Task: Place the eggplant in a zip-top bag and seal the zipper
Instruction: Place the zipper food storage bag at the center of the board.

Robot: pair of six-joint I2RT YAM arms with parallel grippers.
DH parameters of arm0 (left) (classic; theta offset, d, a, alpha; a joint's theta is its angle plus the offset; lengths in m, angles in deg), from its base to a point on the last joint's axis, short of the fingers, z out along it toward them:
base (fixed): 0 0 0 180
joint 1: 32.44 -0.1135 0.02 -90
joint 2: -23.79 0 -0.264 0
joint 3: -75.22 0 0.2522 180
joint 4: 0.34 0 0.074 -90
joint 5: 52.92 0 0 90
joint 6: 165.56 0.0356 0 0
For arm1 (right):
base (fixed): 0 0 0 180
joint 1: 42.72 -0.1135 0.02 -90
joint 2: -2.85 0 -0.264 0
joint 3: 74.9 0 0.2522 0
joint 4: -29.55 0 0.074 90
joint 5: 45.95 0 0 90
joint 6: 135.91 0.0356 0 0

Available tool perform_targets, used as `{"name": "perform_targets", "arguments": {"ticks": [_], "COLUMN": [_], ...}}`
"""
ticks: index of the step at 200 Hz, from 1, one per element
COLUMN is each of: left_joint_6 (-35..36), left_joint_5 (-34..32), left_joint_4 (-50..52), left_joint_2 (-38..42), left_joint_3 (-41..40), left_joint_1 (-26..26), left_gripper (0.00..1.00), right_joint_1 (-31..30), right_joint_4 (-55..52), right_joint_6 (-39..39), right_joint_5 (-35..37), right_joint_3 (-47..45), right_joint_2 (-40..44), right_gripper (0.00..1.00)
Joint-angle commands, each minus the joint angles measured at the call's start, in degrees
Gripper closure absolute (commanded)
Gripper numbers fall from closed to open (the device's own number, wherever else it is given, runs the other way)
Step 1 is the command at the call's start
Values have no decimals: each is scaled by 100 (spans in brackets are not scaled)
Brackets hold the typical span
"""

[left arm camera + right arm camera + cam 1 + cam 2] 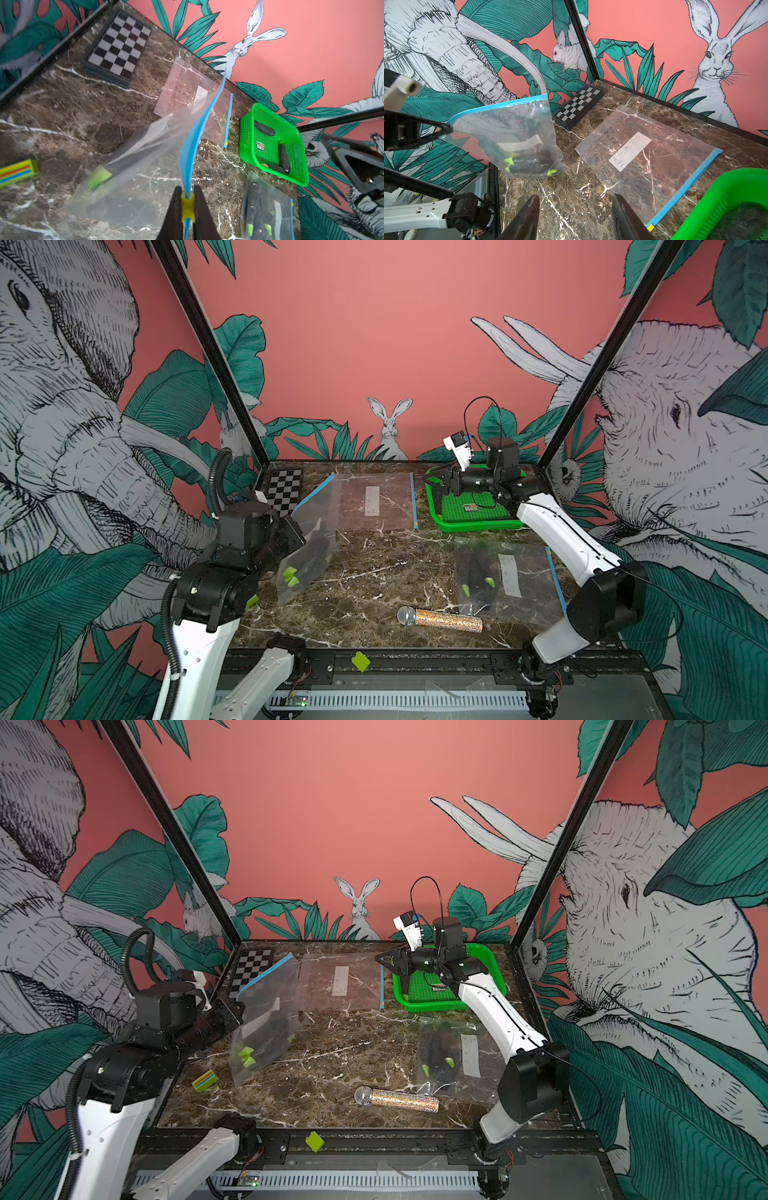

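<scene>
Left wrist: three zip-top bags (182,93), one basket (247,133).

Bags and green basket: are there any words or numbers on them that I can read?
None can be read for sure.
White label on the flat empty bag: tiny icons and two short words, too blurred.
Sticker in the green basket: too small.
White strip on the held bag: no writing legible.

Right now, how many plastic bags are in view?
3: a bag held up by the left gripper, an empty bag flat at the back, a third bag near the microphone.
</scene>
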Motion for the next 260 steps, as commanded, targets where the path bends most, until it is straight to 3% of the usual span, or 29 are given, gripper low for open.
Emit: {"name": "perform_targets", "arguments": {"ticks": [1,38,59,80,99,139,168,206,260], "left_joint_6": [-394,-89,47,367,781,1478,2109,2654,2571], "left_joint_5": [611,961,1177,787,145,-706,-1161,-1395,-1220], "left_joint_4": [-475,-790,-973,-638,-260,179,553,626,-214], "left_joint_2": [13,-140,-269,-389,-530,-910,-1498,-2050,-2198], "left_joint_3": [-309,-526,-551,-429,-160,599,1554,1909,506], "left_joint_1": [-298,-440,-440,-442,-449,-467,-475,-484,-484], "left_gripper": [95,82,81,68,63,39,38,37,38], "right_joint_1": [-1,-1,-1,-1,-1,-1,0,4,-5], "right_joint_4": [279,354,401,411,394,366,363,428,473], "right_joint_6": [78,112,146,173,149,163,173,214,254], "right_joint_5": [-101,-97,-91,-104,-71,-50,-39,-10,-14], "right_joint_3": [-69,-190,-218,-242,-267,-321,-324,-419,-467], "right_joint_2": [70,65,44,36,43,52,27,68,45], "right_gripper": [45,45,45,45,45,45,45,45,44]}}
